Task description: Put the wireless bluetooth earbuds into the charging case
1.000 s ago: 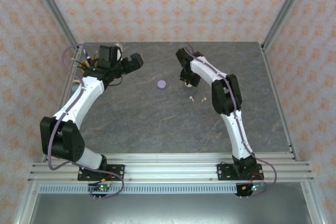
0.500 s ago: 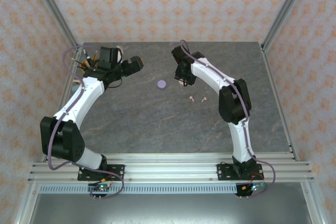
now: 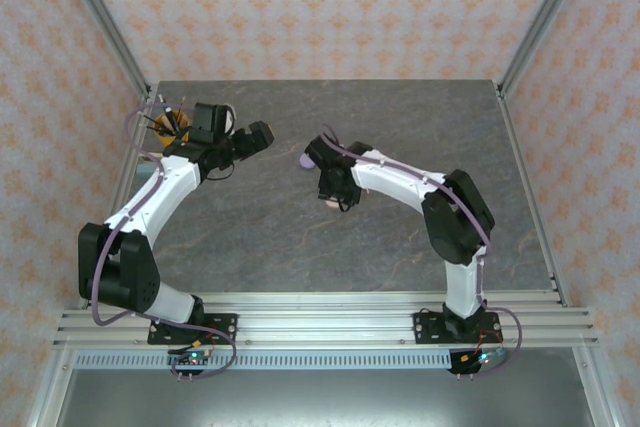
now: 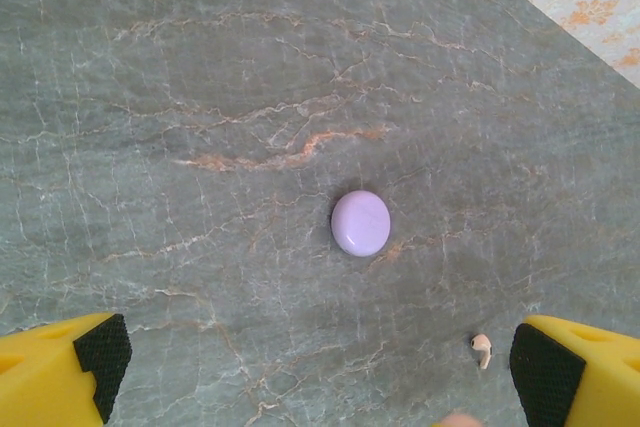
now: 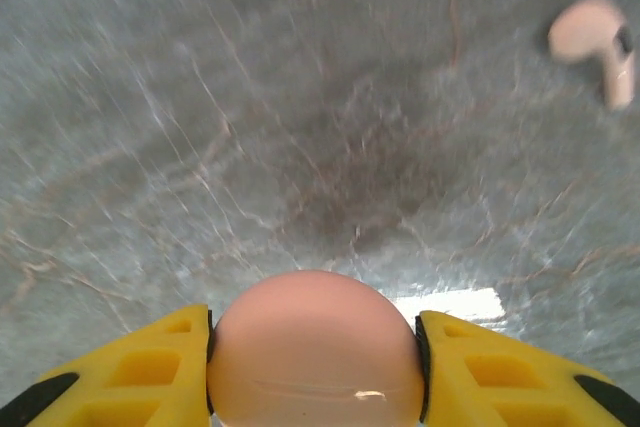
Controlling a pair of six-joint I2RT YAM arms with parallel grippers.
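Gripping a pink case [image 5: 315, 347], right fingers [image 5: 130, 372] hover near one earbud [image 5: 595, 42].

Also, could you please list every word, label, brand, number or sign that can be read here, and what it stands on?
No text can be read in these pictures.
Lilac case: plain lid, no marking.
Pink case: plain, no marking.
Pink earbud: blurred, nothing legible.
Wallpaper: ornament pattern only, no letters.
Small boards under the arm bases: any print too small to read.

A round case [image 5: 315, 352] sits in the right pincer [image 5: 313, 322].
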